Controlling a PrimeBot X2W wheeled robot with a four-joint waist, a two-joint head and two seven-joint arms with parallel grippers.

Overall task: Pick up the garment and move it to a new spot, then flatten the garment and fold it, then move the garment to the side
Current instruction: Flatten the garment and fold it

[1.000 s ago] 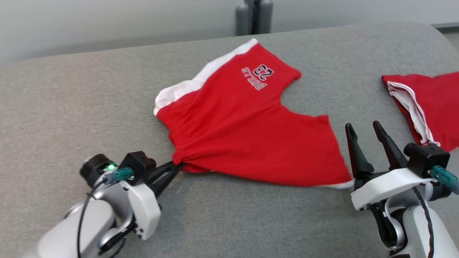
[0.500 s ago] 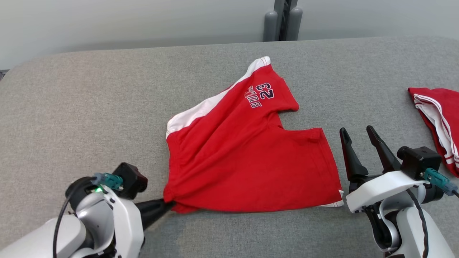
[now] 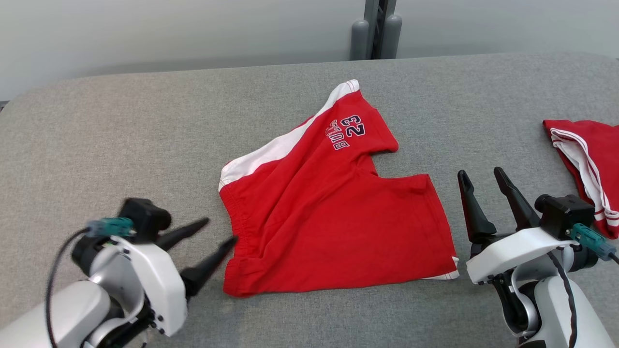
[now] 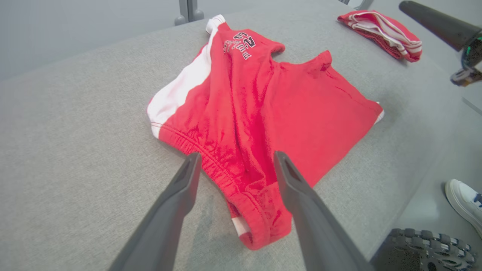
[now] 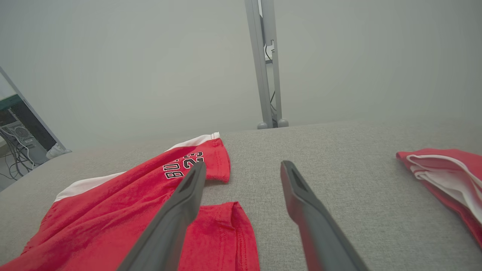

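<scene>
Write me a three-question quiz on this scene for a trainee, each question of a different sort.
1. True or false: the left gripper is shut on the red shorts.
2. Which number is printed on the shorts? A) 23 B) 45 C) 7
3. Fill in: the folded red garment lies on the robot's ____ side.

Key: 1 false, it is open beside the waistband; 2 A; 3 right.

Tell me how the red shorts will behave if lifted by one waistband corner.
Probably floppy: the red shorts lie limp and wrinkled, so they would likely drape and hang. Thin cloth suggests they are light. On the textured grey surface, a push would probably bunch them rather than slide them.
</scene>
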